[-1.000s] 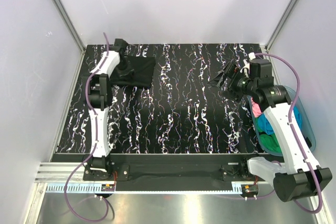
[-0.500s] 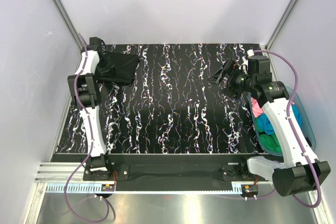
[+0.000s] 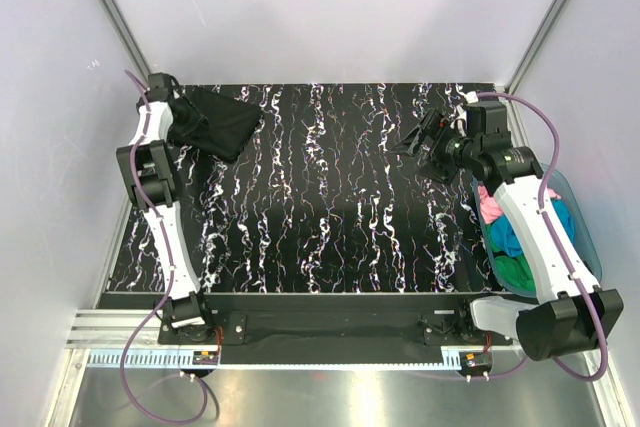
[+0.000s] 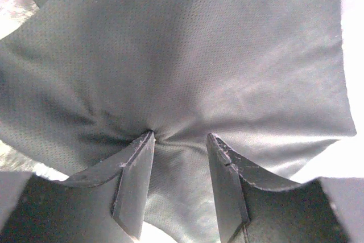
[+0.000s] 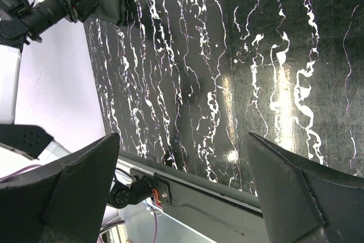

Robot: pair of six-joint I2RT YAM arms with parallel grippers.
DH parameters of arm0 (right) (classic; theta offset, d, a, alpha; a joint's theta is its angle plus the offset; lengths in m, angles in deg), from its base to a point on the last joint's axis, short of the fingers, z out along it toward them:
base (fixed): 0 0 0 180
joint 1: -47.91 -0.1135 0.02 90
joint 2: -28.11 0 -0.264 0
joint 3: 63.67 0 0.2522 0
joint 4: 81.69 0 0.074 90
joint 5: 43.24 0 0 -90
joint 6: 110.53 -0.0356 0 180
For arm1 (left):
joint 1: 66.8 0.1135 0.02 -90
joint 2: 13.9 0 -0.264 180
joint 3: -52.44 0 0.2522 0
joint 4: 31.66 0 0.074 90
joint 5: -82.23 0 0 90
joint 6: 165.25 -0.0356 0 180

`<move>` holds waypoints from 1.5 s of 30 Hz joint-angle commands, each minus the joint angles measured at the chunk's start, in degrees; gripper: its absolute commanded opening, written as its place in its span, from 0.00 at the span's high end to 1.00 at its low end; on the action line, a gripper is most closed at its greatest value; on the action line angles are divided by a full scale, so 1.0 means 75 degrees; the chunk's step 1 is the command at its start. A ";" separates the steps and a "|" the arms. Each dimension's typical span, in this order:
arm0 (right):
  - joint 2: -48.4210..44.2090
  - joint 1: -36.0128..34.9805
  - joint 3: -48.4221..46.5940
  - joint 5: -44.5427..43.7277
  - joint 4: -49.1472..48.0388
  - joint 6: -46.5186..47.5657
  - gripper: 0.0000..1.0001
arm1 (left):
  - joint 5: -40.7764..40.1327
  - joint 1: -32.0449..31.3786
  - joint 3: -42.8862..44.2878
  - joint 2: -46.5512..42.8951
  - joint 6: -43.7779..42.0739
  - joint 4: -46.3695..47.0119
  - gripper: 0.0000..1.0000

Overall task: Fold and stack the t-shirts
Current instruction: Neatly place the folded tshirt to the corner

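Plainly, four shirts were in view, and only one of them was on the worktop (image 3: 330, 197). That one, the black shirt (image 3: 215, 122), sat bunched at the worktop's far left corner. The left pincer (image 4: 180, 138) was partly open on it, its two fingertips apart with no fold of the black cloth pinched between them and creases spreading out from the tips. I could not tell whether the cloth there touched the worktop.

The other three shirts were heaped together in the single tub (image 3: 590, 237), just off the worktop's right edge. The pink shirt (image 3: 487, 205) was farthest back, the blue shirt (image 3: 510, 237) was in the middle, and the green shirt (image 3: 512, 272) was nearest the front.

The right pincer (image 3: 412, 139) hung over the worktop's far right part. Its two fingers were spread wide with nothing between them, and its wrist view showed mostly bare worktop below.
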 commanded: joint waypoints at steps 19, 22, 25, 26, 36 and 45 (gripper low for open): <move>0.0379 -0.0023 -0.1116 0.0190 -0.0128 -0.0059 0.00 | -0.2406 -0.2743 -0.2759 -0.3479 -0.4113 0.0426 0.89; 0.0274 -0.0035 -0.1139 0.0179 -0.0104 -0.0106 0.00 | -0.2583 -0.2968 -0.2324 -0.2822 -0.4113 0.0142 1.00; 0.0215 -0.0035 -0.1174 0.0143 0.0001 -0.0118 0.00 | -0.2629 -0.2980 -0.1844 -0.2143 -0.4113 -0.0138 1.00; 0.0191 -0.0023 -0.1197 0.0131 0.0059 -0.0129 0.00 | -0.2734 -0.2992 -0.1459 -0.1944 -0.4113 -0.0243 1.00; 0.0050 -0.0035 -0.1197 -0.0033 0.0072 -0.0445 0.00 | -0.2490 -0.2991 -0.0307 -0.0630 -0.4301 -0.0303 1.00; 0.0109 -0.0035 -0.1444 -0.0197 0.0259 -0.0469 0.00 | -0.2209 -0.3085 0.0220 -0.0301 -0.4195 -0.0362 0.97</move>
